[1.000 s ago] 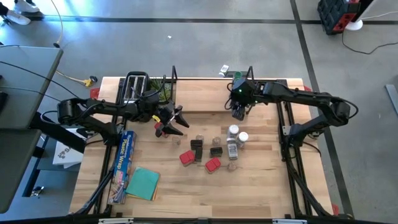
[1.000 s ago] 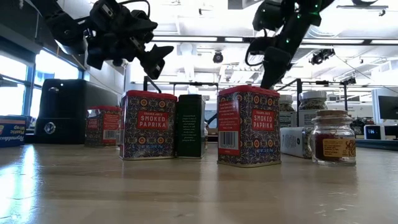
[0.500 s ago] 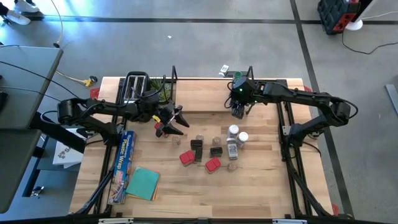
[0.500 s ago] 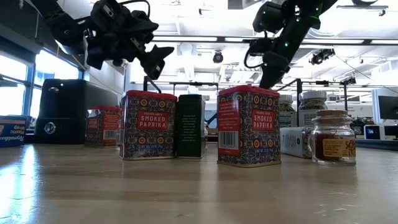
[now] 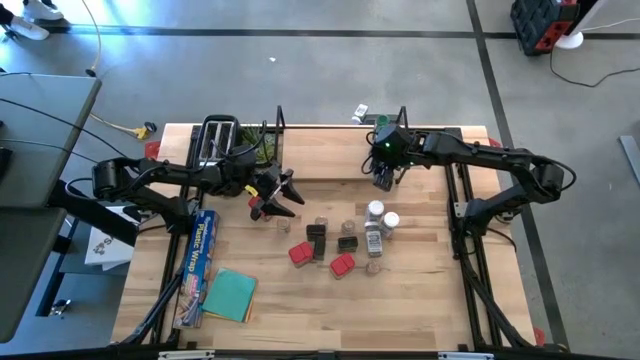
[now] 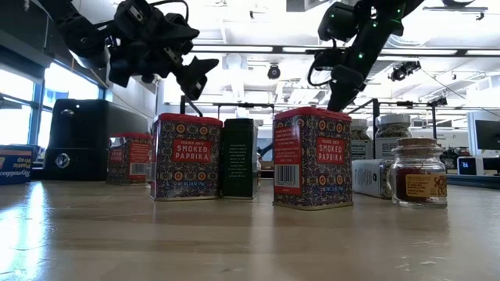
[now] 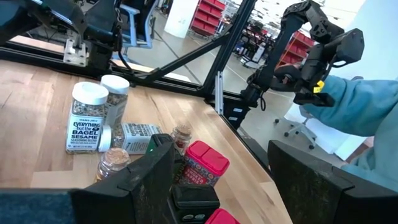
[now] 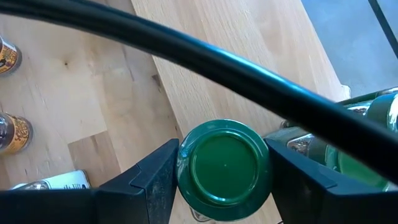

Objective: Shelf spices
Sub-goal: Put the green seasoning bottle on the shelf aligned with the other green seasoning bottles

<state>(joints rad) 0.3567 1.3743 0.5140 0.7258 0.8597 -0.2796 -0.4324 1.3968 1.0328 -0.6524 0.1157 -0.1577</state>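
Over the shelf [image 5: 330,160], my right gripper [image 8: 224,167] jaws are easing off a green-lidded jar [image 8: 224,163], so it's placed; left gripper [image 5: 283,195] waits beside, jaws wide.

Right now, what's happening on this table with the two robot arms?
The robot is putting spice jars on a shelf. The right claw is over the shelf board with a green-lidded jar between its fingers; whether it grips or is letting go is unclear. The left claw hovers open above the table. More spices wait in a cluster mid-table.
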